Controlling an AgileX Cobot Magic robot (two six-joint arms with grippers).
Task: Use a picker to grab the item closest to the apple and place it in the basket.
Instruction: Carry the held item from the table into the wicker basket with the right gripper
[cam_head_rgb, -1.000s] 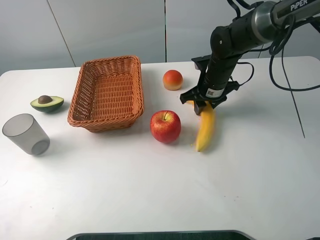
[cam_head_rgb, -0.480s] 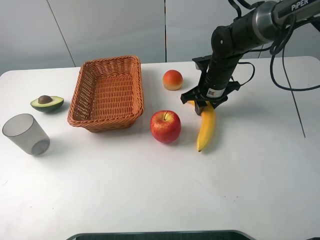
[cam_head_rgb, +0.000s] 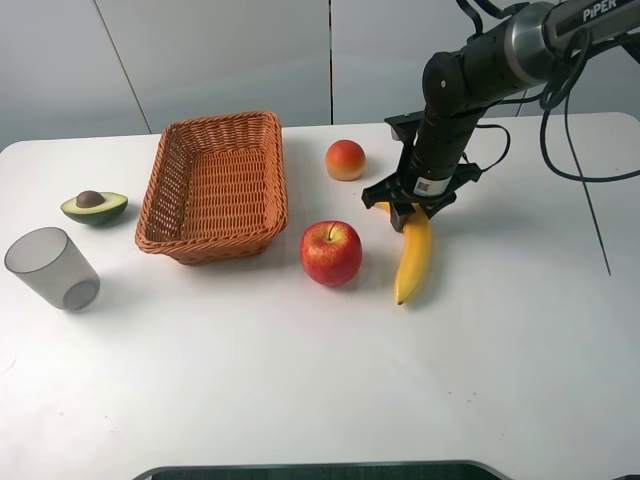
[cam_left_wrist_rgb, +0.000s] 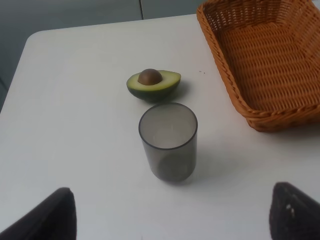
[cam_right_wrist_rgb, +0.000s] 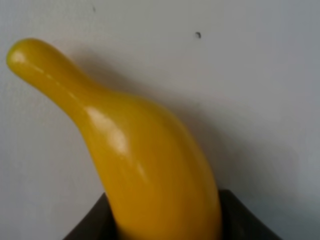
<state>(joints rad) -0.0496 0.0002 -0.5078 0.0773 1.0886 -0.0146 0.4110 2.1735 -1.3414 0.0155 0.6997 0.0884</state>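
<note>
While the right gripper (cam_head_rgb: 411, 207) is clamping the end of the banana (cam_head_rgb: 413, 258) that is farther from the camera, the fruit is lying on the white table (cam_head_rgb: 300, 380) just beside the apple (cam_head_rgb: 331, 252), on the side away from the basket (cam_head_rgb: 215, 185). In the right wrist view the yellow body is sitting tight between the two dark jaws, so I am judging that this pincer is closed on it. The left gripper (cam_left_wrist_rgb: 170, 216) is hovering wide open near the grey cup (cam_left_wrist_rgb: 168, 142) and the avocado half (cam_left_wrist_rgb: 153, 85), and it is holding nothing.

I am thinking the banana is light and quite stiff, but its skin is shining and smooth, so it is probably slippery. Because the hold is sitting at one end, the long free part is likely going to swing or turn between the jaws during lifting. A hold nearer the middle would be balancing it better. The basket is standing well apart, beyond the apple, so the carrying is asking for a slow and high path.
</note>
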